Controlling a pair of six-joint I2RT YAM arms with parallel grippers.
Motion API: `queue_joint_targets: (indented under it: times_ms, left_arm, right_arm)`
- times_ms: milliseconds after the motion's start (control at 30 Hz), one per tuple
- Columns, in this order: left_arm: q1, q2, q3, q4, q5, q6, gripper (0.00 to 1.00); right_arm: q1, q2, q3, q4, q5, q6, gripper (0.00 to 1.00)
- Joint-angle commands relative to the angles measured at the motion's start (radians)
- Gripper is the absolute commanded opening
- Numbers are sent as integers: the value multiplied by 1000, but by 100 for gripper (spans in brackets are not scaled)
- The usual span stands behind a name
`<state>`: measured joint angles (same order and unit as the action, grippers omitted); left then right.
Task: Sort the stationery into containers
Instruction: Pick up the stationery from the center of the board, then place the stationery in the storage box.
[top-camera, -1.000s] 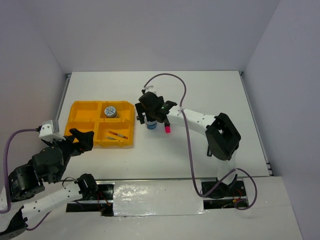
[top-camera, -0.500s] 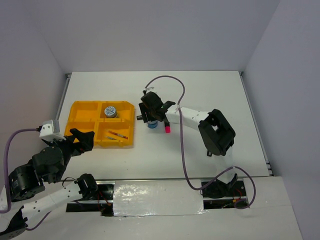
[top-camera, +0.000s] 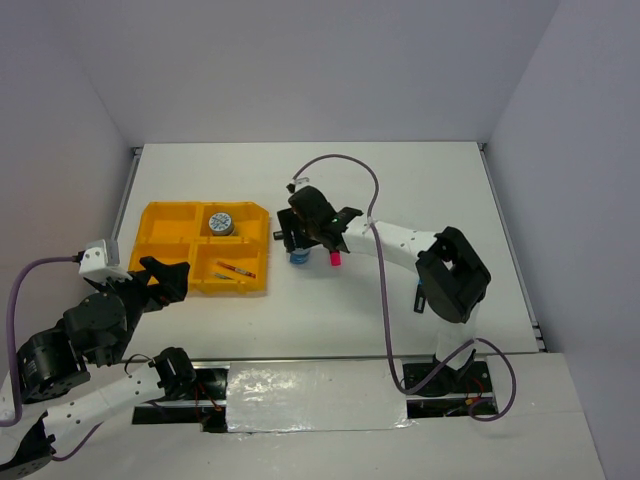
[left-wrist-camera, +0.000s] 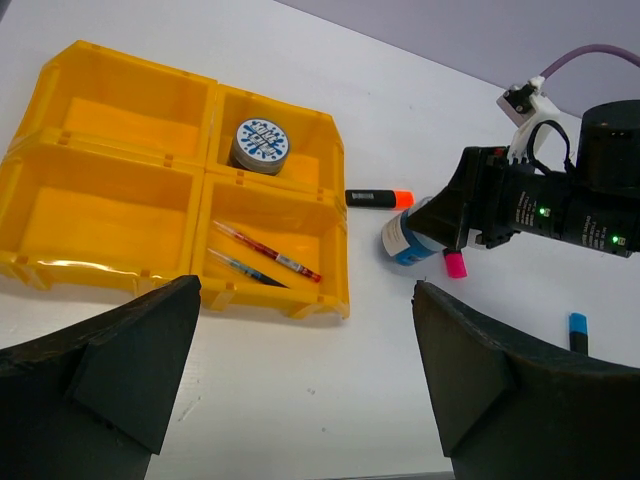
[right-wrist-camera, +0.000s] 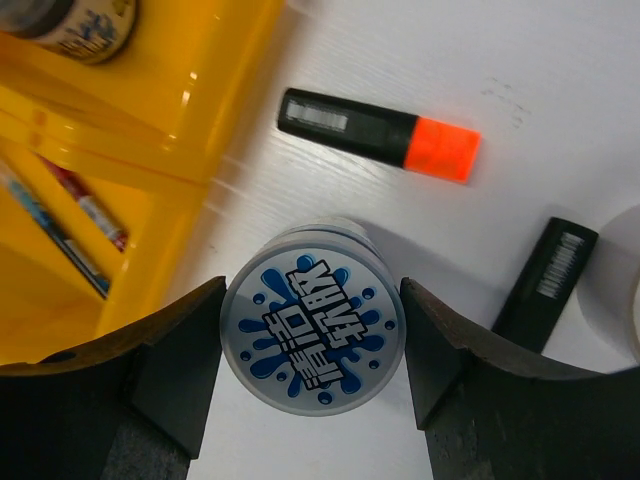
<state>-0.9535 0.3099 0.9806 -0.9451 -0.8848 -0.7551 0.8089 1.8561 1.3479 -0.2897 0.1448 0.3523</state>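
Observation:
The yellow-orange tray (top-camera: 152, 214) lies at the left; it also shows in the left wrist view (left-wrist-camera: 60, 270). One blue-white jar sits in its far right compartment (left-wrist-camera: 260, 145). A red pen (left-wrist-camera: 265, 252) and a blue pen (left-wrist-camera: 240, 268) lie in the near right compartment. My right gripper (right-wrist-camera: 312, 340) is shut on the second blue-white jar, held just right of the tray (top-camera: 298, 256). A pink highlighter (top-camera: 335, 258) lies beside it. My left gripper (left-wrist-camera: 305, 300) is open and empty, near the tray's front.
A black marker with an orange cap (right-wrist-camera: 380, 132) lies between the tray and the held jar. Another black marker (right-wrist-camera: 545, 270) lies to its right. A blue-capped marker (left-wrist-camera: 578, 330) lies farther right. Walls enclose the white table.
My right gripper has shifted slightly left and nearer with the jar in its jaws, and its elbow has swung right. The left arm has not moved.

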Motion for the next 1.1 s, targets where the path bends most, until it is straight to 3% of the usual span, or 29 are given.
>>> queue_joint_targets:
  times_ms: [0,333,633,1067]
  left_arm:
    - [2,5,-2,40,-3,23,99]
    - [2,0,-5,46,1,30,99]
    - [2,-8,-5,52,9,37,99]
    - [1,-6,-8,65,26,51,99]
  right_arm:
    - [10,-28,66,119,-42,37,19]
    - [49,107,290,234,22,59,20]
    - [76,303,586,94,145,51,21]
    - [95,410,657,116,110,37,24]
